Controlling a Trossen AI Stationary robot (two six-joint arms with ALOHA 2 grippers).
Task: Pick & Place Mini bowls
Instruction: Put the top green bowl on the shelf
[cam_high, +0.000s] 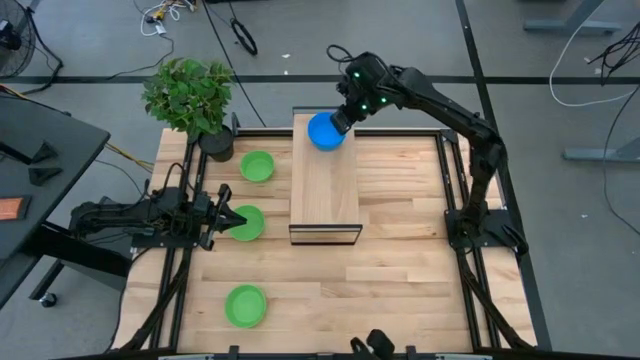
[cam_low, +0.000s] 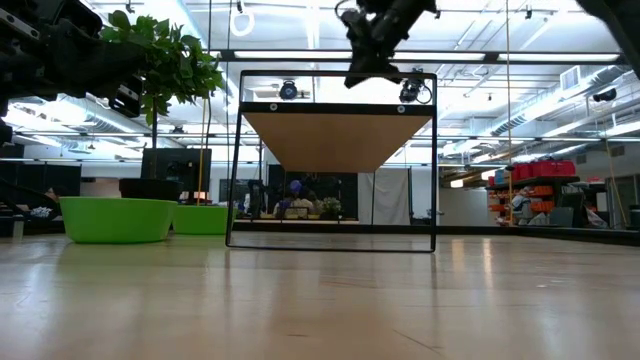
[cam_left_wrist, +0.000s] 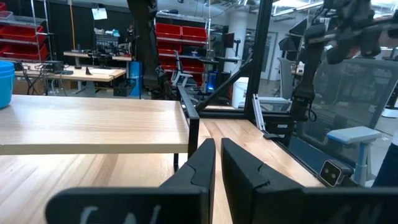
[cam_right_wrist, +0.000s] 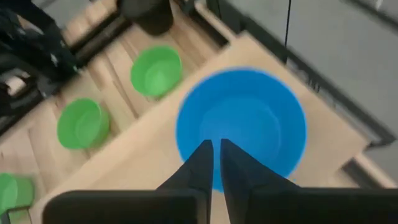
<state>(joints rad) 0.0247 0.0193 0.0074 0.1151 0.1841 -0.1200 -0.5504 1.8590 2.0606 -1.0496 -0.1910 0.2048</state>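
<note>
While the left gripper (cam_high: 232, 221), fingers pressed together, rests beside the raised wooden platform (cam_high: 325, 185), the right gripper (cam_high: 343, 120) is above a blue bowl at the platform's far end.

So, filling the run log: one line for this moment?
right claw: over blue bowl on raised platform | left claw: above middle green bowl

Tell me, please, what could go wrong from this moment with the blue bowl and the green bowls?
1. The blue bowl sits at the far end of the raised wooden platform, near its edge; a nudge from the right gripper above it could push it off.
2. The left gripper is well above the middle green bowl, fingers nearly together; moving forward, it would pass over the bowl instead of grasping it.
</note>
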